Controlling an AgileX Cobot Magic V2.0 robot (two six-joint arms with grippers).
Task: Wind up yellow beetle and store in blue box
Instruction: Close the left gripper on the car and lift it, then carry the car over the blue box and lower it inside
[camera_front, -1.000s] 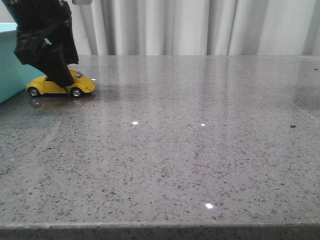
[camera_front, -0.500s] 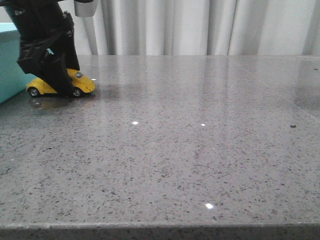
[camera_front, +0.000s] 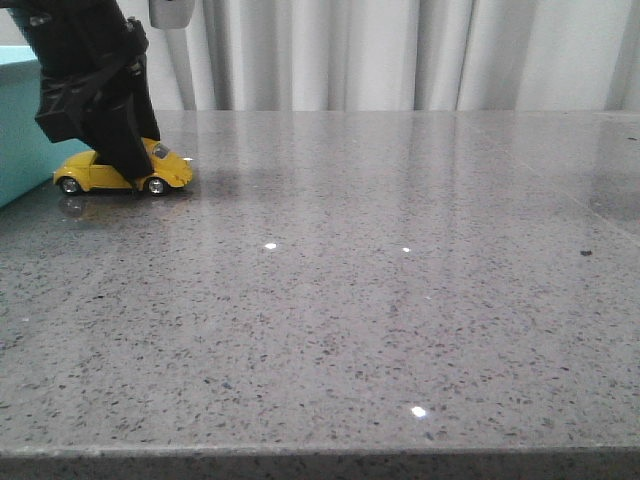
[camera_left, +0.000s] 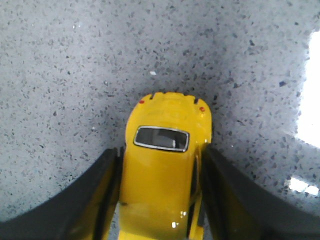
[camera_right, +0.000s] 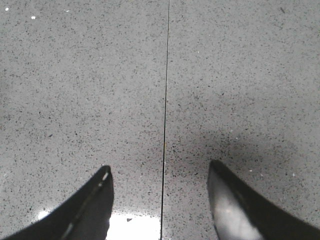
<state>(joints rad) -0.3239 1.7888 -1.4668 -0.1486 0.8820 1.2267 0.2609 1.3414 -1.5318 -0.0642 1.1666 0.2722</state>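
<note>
Beside the blue box (camera_front: 18, 125), the yellow beetle (camera_front: 160, 168) sits wheels-down on the grey table (camera_front: 400, 300), clamped at its sides by the left gripper (camera_left: 160, 192). Winding likely needs firm downward pressure while rolling. The right gripper (camera_right: 160, 200) hangs spread, holding nothing.

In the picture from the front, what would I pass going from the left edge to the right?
Blue box at the left edge → yellow beetle on its wheels, with the left gripper down over its middle → the bare grey table for the rest of the way.
</note>
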